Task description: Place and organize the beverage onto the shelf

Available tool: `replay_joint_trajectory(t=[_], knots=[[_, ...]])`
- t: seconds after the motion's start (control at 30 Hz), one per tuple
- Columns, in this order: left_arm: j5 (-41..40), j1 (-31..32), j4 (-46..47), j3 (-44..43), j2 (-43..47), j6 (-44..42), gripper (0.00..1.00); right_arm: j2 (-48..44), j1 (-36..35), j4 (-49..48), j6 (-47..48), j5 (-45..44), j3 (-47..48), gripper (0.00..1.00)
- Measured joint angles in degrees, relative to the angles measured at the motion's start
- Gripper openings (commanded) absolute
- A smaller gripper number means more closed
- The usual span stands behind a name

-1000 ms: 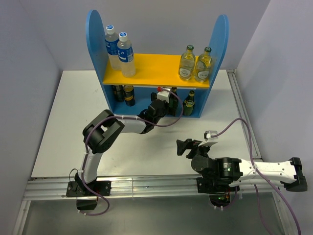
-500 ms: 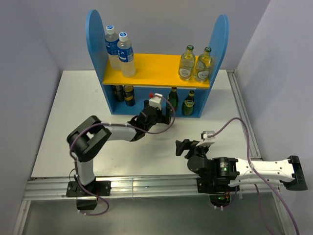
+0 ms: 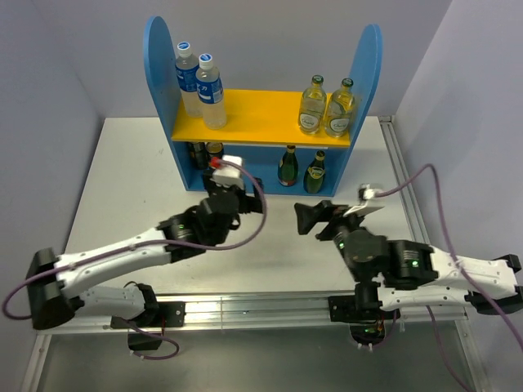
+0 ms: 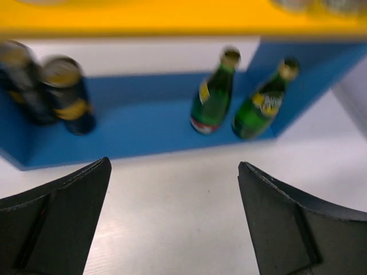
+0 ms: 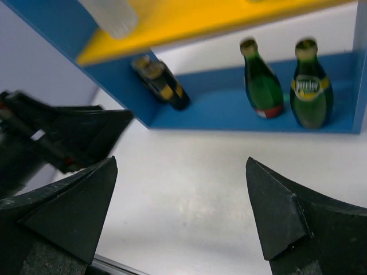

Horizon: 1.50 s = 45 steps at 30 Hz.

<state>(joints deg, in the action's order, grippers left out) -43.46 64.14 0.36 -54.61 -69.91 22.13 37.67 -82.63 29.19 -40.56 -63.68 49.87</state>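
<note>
Retreat is the main change: the left gripper (image 4: pixel 174 166), which was reaching into the lower level of the shelf (image 3: pixel 261 114) a second ago, has pulled back over the table (image 3: pixel 114 196) with its jaws spread wide and nothing between them. A 2nd green bottle (image 3: pixel 288 166) now stands on the blue bottom board just beside the 1st green bottle (image 3: pixel 315 171), both upright. The right gripper (image 5: pixel 181 162) is also wide open and empty, facing the shelf from the near right. No drink shows loose on the table, so I judge the placing done or nearly so. 2 water bottles (image 3: pixel 198 82) with blue labels stand upper left, 2 clear glass bottles (image 3: pixel 325 106) upper right, and 2 dark containers (image 3: pixel 206 153) lower left. Labels are too blurred to read; the green bottles carry a yellow band.
</note>
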Motion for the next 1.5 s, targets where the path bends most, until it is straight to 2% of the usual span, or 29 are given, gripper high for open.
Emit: replay_joint_trajectory(t=[0.17,0.33,0.43,0.9,1.5], knots=[[-5.25,-0.13,-12.33,-8.52,12.31,-0.44,0.99,-2.78,0.00,3.19,5.92,-0.07,9.60,1.00],[-8.35,1.53,-16.76,-10.21,24.06,-0.44,0.99,-6.10,0.00,7.87,8.76,0.57,14.49,1.00],[-9.68,2.10,-17.49,-9.62,27.43,-0.46,0.99,-8.11,0.00,9.55,10.10,1.09,15.52,1.00],[-13.27,4.33,-21.22,-7.61,24.33,-1.73,0.99,-9.62,0.00,11.02,13.07,1.38,16.44,1.00],[-16.33,5.66,-21.22,-7.43,24.44,-2.10,1.00,-9.53,0.00,10.43,14.73,0.37,15.63,1.00]])
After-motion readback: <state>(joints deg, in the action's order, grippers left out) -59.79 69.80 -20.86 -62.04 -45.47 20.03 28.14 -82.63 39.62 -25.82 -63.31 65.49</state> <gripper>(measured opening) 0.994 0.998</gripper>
